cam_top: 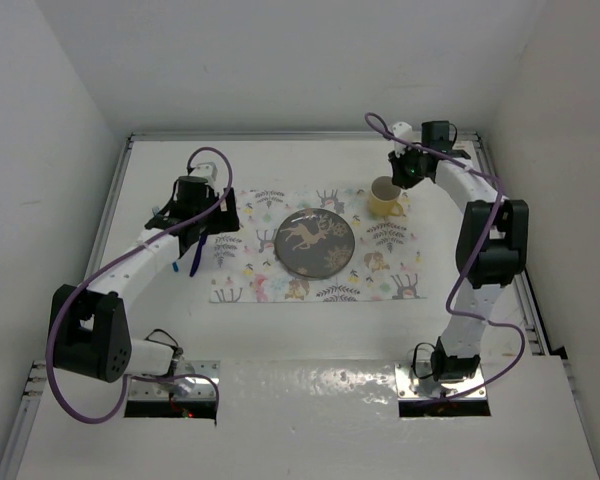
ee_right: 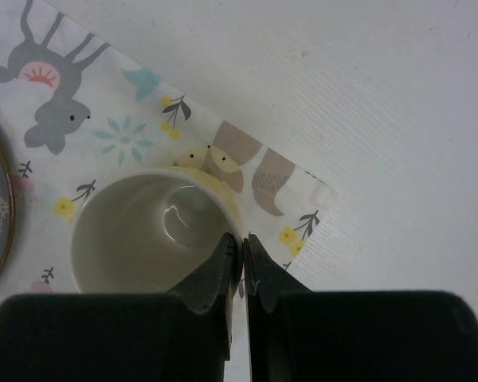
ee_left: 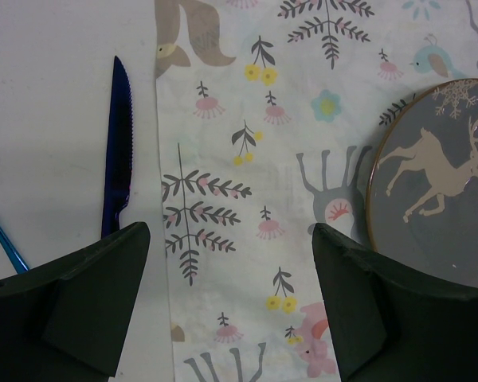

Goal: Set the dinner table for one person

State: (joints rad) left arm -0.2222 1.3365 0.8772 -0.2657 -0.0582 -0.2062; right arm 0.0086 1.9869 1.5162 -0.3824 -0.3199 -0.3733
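Note:
The white dinner table (cam_top: 310, 160) carries a cloth mat (cam_top: 248, 268) printed with deer and leaves. A dark grey plate with a deer (cam_top: 315, 243) lies on the mat's middle. A yellow mug (cam_top: 385, 197) stands upright on the mat's far right corner. My right gripper (ee_right: 243, 247) is shut on the mug's rim (ee_right: 143, 239), one finger inside and one outside. A dark blue knife (ee_left: 118, 151) lies on the table just left of the mat. My left gripper (ee_left: 231, 232) is open and empty above the mat's left edge (ee_left: 223, 143), with the plate (ee_left: 438, 183) to its right.
A thin teal handle (ee_left: 0, 239) lies on the table left of the knife, mostly hidden by my left finger. Metal rails (cam_top: 108, 215) edge the table, with white walls close behind and at both sides.

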